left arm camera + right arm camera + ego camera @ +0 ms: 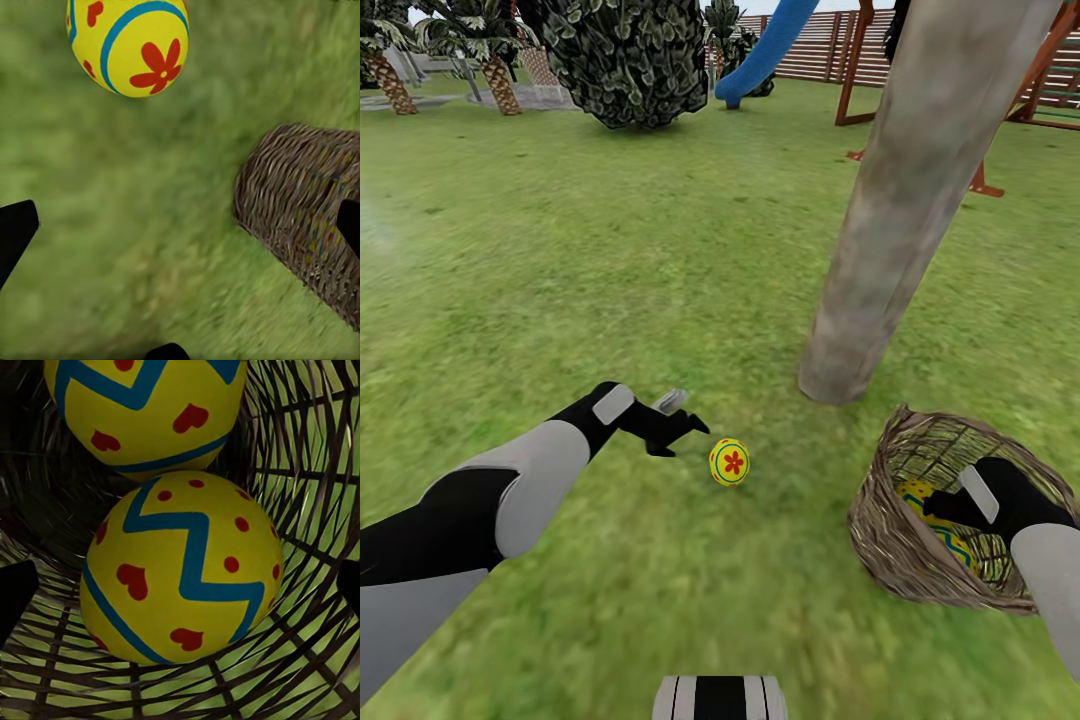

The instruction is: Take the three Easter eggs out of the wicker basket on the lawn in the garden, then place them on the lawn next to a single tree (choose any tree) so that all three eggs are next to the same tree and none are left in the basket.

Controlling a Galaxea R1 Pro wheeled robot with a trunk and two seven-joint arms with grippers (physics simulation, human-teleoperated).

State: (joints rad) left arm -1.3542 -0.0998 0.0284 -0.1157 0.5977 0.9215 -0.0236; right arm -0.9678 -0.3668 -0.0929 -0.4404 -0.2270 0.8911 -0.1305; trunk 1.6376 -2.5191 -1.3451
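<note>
One yellow Easter egg [729, 462] with a red flower lies on the lawn [610, 280], short of the thick grey-brown tree trunk [900, 220]. My left gripper [685, 415] hovers open just left of it, nothing between its fingers; the left wrist view shows this egg [127, 45] and the wicker basket [307, 217]. The basket [890, 560] sits tilted at the trunk's foot, with my right gripper [938, 510] reaching inside. Two eggs remain inside: the near egg [184, 570] lies between the open fingers, and the far egg [142, 405] is behind it.
A dark bush [625, 60], short palms [495, 70], a blue slide [770, 50] with a wooden playset [855, 70] and a slatted fence [820, 45] stand at the far end. Open grass stretches to the left and ahead.
</note>
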